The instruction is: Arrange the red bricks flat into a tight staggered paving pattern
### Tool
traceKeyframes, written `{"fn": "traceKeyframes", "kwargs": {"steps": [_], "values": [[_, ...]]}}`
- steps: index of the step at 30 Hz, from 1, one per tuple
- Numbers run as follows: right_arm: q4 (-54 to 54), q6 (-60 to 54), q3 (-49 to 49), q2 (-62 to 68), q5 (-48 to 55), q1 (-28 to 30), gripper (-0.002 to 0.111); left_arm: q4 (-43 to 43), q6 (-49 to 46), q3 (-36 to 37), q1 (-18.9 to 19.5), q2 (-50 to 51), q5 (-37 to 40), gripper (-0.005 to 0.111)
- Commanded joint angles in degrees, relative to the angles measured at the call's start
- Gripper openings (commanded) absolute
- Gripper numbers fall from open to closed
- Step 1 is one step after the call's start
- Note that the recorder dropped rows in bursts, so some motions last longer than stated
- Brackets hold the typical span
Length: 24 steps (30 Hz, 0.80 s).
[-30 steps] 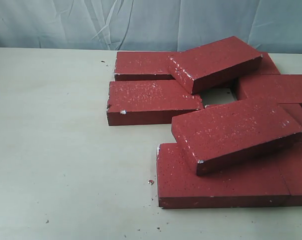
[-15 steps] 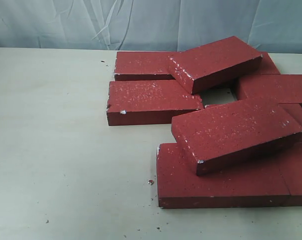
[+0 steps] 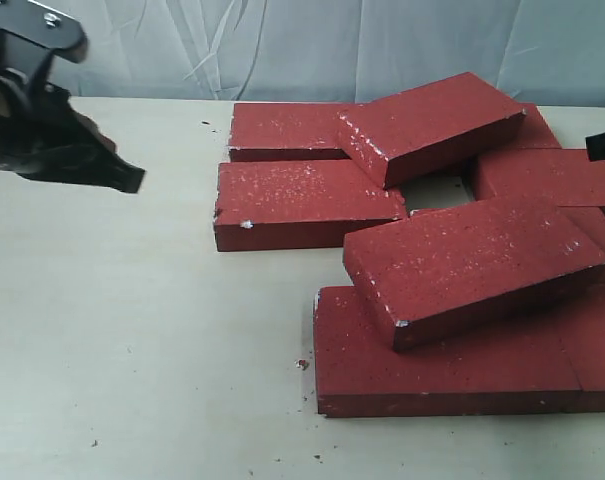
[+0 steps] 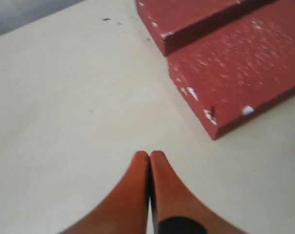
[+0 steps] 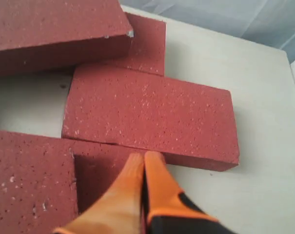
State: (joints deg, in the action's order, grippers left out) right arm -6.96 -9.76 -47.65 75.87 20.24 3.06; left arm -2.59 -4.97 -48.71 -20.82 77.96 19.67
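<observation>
Setting: robotics lab test bench.
Surface: bare pale tabletop (image 3: 132, 330), grit-flecked.
Backdrop: creased grey-blue cloth (image 3: 282, 40).
Equipment: black left gripper (image 3: 132, 182) above the tabletop.

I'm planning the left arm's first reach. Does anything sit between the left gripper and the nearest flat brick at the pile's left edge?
Nothing visible does. Only bare table lies between the shut left gripper and that flat brick.

A pale cream table (image 3: 132, 330) flecked with dark crumbs stands before a wrinkled light-blue cloth backdrop (image 3: 282, 45).
</observation>
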Motion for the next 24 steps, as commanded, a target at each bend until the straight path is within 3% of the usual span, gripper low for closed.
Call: {"fn": "traceKeyframes", "kwargs": {"steps": [1,11,24], "values": [[-0.43,-1.43,-2.66,4.94,3.49,0.31,-0.001,1.2,-1.67,-4.14,-6.84,5.89,4.37,0.0],[-0.19,-3.3,-3.68,10.93,3.13,6.15,-0.001,5.99,-9.65,-9.83,-18.55,13.78,10.64,0.0],[7.46,-15.82,-3.68,17.02,-0.21,6.27,-0.001,20.25,-24.64,-15.03,-24.83,22.41,12.46,0.0]]}}
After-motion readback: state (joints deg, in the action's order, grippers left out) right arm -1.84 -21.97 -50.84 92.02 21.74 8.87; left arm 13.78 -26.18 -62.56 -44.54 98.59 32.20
